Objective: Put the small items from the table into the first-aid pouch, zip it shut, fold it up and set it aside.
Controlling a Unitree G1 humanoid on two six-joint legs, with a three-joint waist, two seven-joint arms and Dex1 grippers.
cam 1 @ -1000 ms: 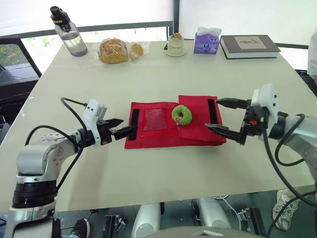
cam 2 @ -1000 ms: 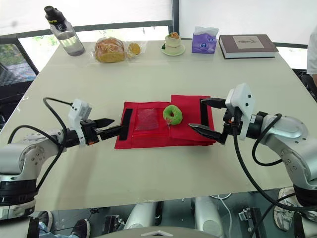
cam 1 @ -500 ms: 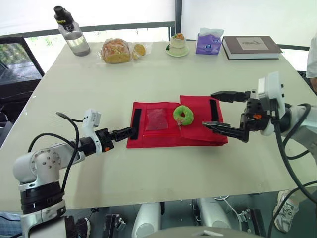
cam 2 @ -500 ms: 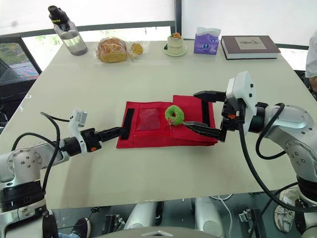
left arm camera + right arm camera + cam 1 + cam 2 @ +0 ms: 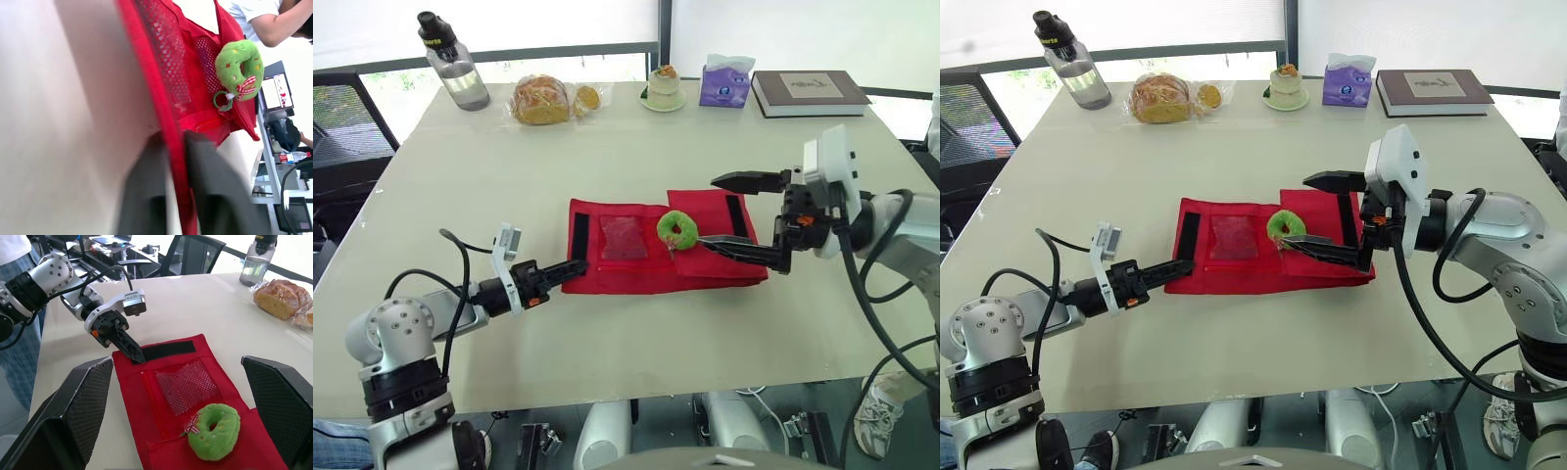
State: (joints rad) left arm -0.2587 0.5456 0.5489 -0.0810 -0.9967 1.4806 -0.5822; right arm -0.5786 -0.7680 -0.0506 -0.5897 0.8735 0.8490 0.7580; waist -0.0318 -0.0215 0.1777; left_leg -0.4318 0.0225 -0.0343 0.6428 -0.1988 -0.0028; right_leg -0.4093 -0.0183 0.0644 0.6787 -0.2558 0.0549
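Head view: your right jaws have come in from the pouch's right edge and gape wide high to the right of the green ring lying on it, nothing held; folding the pouch looks next; left jaws pinch its near-left corner. Left wrist: hem clamped. Right wrist: mesh pocket contents unclear; ring outside it.

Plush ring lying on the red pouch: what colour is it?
Bright green plush ring, with a small red-and-white bow; the left wrist view shows it best.

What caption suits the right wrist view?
Open right gripper frames green toy on red pouch; left gripper pinches its edge.
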